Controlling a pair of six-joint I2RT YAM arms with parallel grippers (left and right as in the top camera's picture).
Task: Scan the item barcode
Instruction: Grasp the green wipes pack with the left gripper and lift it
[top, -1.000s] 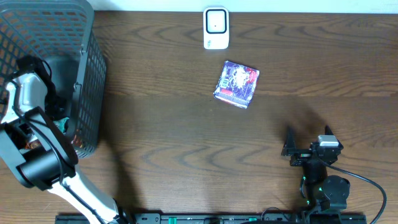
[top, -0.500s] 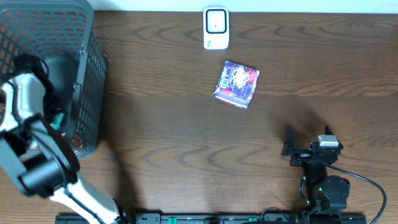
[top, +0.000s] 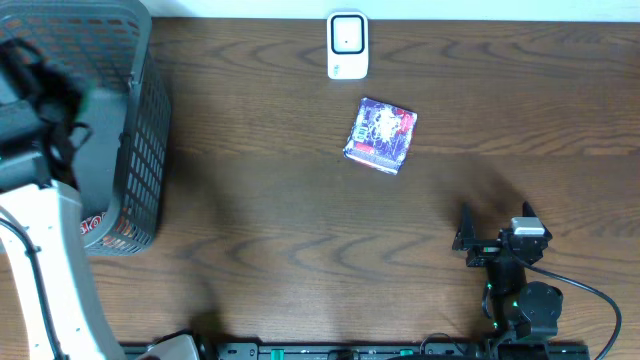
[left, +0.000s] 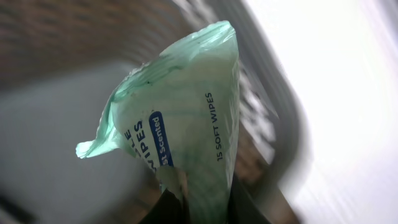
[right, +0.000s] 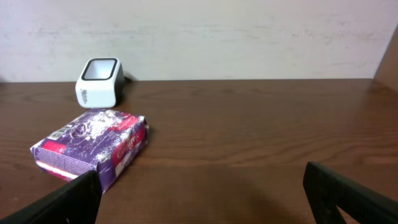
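A dark wood-grain counter (top: 300, 250) ran beneath a pale wall (right: 249, 31), and a grey mesh basket (top: 140, 150) stood at its far left corner. The left arm (top: 50, 230) reached up over that basket, blurred in the overhead view, so the left hand (left: 202, 202) showed clearly only in its own wrist camera. There its two dark fingers (left: 168, 211) were nearly closed and pinched the near end of a pale green wipes pack (left: 186, 112). The rest of the pack rose straight out beyond the fingertips, crumpled at its left edge, with "15 SOFT WIPES" and a blue "Scented" label readable on its face. Behind the pack and to the right of that hand curved the blurred basket rim. The right hand (right: 200, 180) sat low over the near right part of the counter with its fingers spread wide and nothing between them. Ahead of it and off to its left lay a purple box (right: 93, 146), flat on the counter with one corner turned toward the hand. Farther ahead on the same side, past the box and apart from it, the white scanner (right: 98, 81) stood upright by the wall, its dark window tilted upward. The wipes pack was well off to the left of the scanner.
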